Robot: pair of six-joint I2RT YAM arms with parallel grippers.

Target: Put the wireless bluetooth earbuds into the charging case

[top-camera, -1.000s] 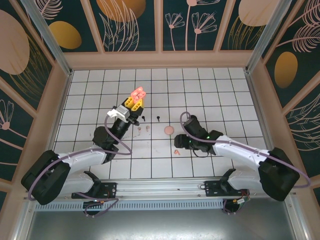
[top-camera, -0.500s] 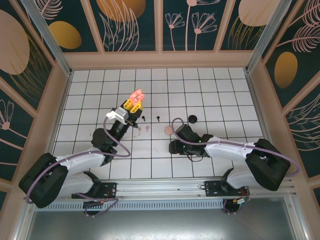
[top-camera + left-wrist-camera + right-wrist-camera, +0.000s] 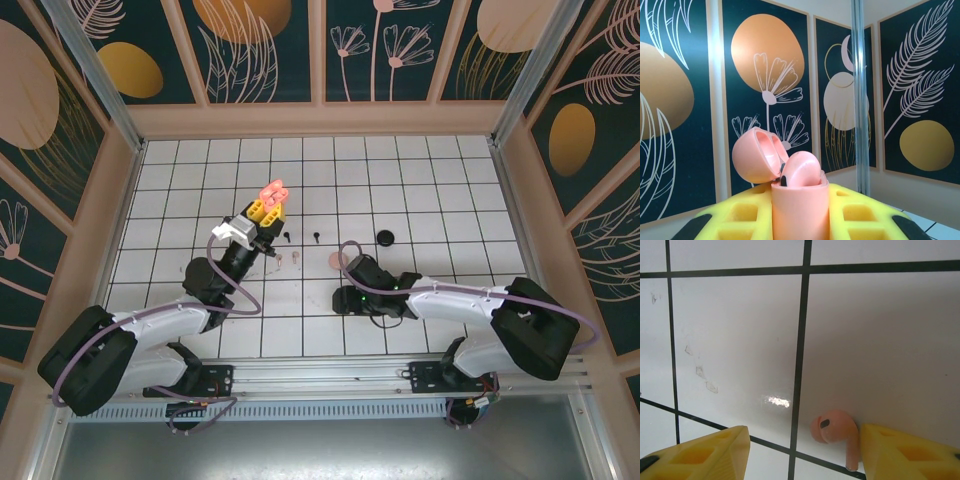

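Lying around: two black earbuds [image 3: 287, 237] [image 3: 316, 237] on the white-tiled worktop [image 3: 440, 180], just right of the left gripper; two pale earbuds [image 3: 280, 259] [image 3: 296, 257] just nearer than those; a pale pink round case [image 3: 338, 261] right of the pale pair; a black round case [image 3: 385, 237] farther right.
Left gripper [image 3: 266, 207]: yellow fingers [image 3: 740, 215] clamped on the coral pink charging case [image 3: 800, 200], raised above the worktop.
Case: lid hinged open and tipped to the left; a rounded coral shape with a dark spot sits in its mouth.
Right gripper [image 3: 805, 450]: low over the tiles near the middle, jaws apart.
Coral pink earbud [image 3: 836, 430]: on the worktop between the right gripper's fingers, stem close against the right-hand one; cannot tell if they touch.
In between: the pale earbuds and the pale pink round case lie between the right gripper and the held case.
Surround: wall panels [image 3: 767, 60] printed with flowers, leaves and orange discs; a metal post [image 3: 858, 100] at a corner.
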